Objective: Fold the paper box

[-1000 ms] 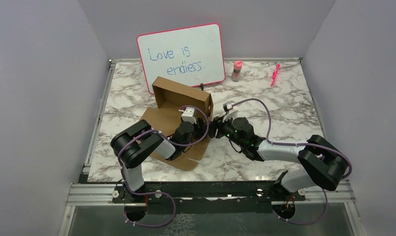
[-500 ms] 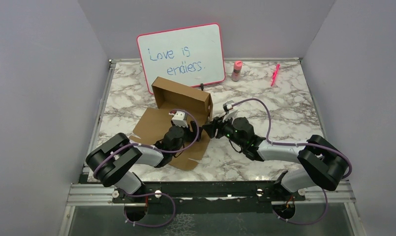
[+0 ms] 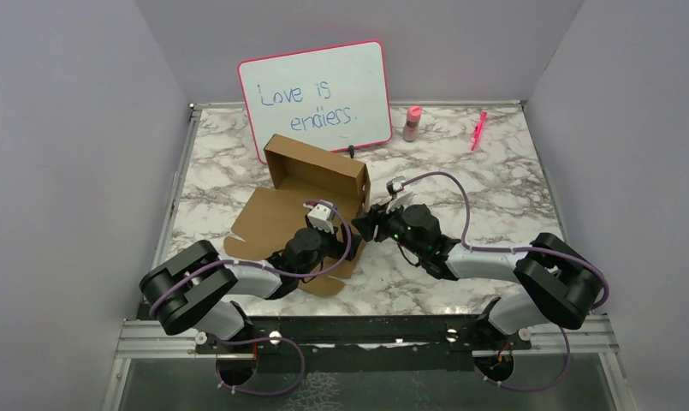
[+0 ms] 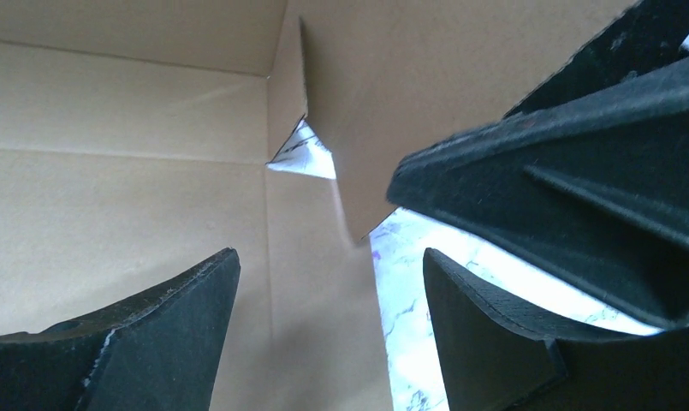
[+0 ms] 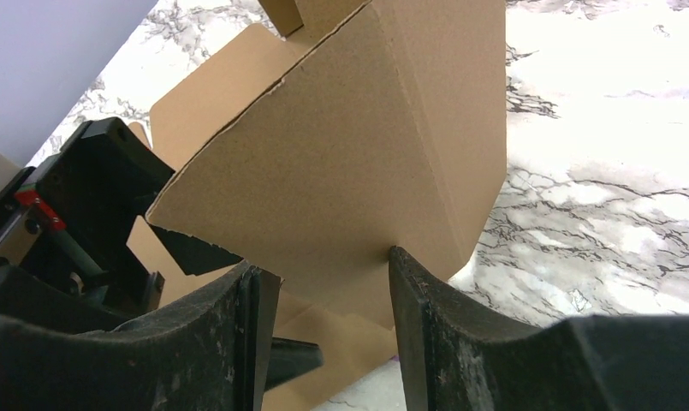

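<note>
Grippers, count: two, the left gripper [image 4: 328, 261] and the right gripper [image 5: 323, 261], one on each arm. We find both low at the right side of the paper box [image 3: 289, 205].
Left gripper, state: jaws wide with nothing between them. It hangs over the flat near panel and points at the right-hand corner.
Right gripper, state: jaws part-way apart, with the tips on either side of the right side flap. We see no clamp on the cardboard.
Paper box, count: one.
Paper box, location: left of centre on the table [image 3: 460, 180], between the arms and the whiteboard [image 3: 315, 94].
Near panel: lies flat on the table with its tabs unfolded.
Right side flap: raised but creased and leaning. The left wrist view shows table through an open gap at the corner.
Far walls: the back wall stands upright and forms a shallow tray.
Work done, our judgement: the far half is formed.
Work left, our judgement: square and seat the right flap, close the corner gap, then raise and tuck the near panel. We rate the task about half complete.
Whiteboard, count: one, pink-framed, just behind the box. We cannot tell whether the two touch.
Bottle [image 3: 412, 124], count: one, pink, right of the whiteboard.
Marker [image 3: 478, 130], count: one, pink, at the far right.
</note>
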Robot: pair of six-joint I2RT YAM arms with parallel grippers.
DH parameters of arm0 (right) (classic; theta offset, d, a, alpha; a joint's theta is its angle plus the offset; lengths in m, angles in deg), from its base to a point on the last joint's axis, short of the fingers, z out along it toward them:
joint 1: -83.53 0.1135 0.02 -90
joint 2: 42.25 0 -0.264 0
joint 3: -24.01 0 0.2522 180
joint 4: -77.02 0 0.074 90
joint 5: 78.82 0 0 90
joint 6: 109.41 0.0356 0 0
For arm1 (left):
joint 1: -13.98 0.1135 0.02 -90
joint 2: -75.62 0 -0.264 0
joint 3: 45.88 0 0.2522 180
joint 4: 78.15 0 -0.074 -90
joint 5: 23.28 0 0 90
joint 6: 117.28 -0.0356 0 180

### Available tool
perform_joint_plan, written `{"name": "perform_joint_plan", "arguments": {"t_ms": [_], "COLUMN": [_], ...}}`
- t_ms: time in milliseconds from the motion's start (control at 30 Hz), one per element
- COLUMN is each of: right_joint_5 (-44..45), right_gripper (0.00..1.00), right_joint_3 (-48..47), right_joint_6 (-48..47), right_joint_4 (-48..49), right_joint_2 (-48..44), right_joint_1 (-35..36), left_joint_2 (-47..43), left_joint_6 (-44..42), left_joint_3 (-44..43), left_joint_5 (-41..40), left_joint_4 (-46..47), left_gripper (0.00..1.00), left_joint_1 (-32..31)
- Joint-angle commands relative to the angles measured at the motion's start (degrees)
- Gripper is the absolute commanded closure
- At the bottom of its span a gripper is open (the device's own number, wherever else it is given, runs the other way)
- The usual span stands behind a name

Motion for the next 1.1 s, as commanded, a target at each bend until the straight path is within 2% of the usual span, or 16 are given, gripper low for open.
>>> {"name": "perform_joint_plan", "arguments": {"t_ms": [0,233,600,800,933,1067], "right_joint_5": [-1.22,-1.68,-2.83,-3.64,-1.87,0.36], "right_gripper": [0.45,0.45,0.45,0.42,0.36,0.35], "right_joint_3": [-1.61,-1.81,-2.07,-2.49,-2.37,-2.30], "right_joint_6": [0.01,0.37,0.89,0.36,-2.09,-8.08], "right_joint_4": [2.25,2.21,1.21,-1.16,-3.66,-5.24], "right_joint_2": [0.93,0.82,-0.83,-3.32,-5.76,-7.78], "right_joint_1": [0.39,0.39,0.39,0.39,0.25,-0.25], "left_joint_2": [3.77,7.57,9.14,10.21,10.72,10.57], "left_joint_6": [-1.49,-0.95,2.83,3.90,4.03,4.26], "left_joint_3": [-3.88,-5.90,-5.22,-5.58,-5.61,-5.48], "left_joint_5": [0.37,-1.43,-8.70,-10.36,-11.09,-11.20], "left_joint_4": [1.86,4.29,5.59,5.85,5.90,5.88], "left_gripper": [0.20,0.21,0.35,0.37,0.37,0.38], "left_joint_1": [-0.59,-0.58,-0.59,-0.58,-0.37,0.00]}}
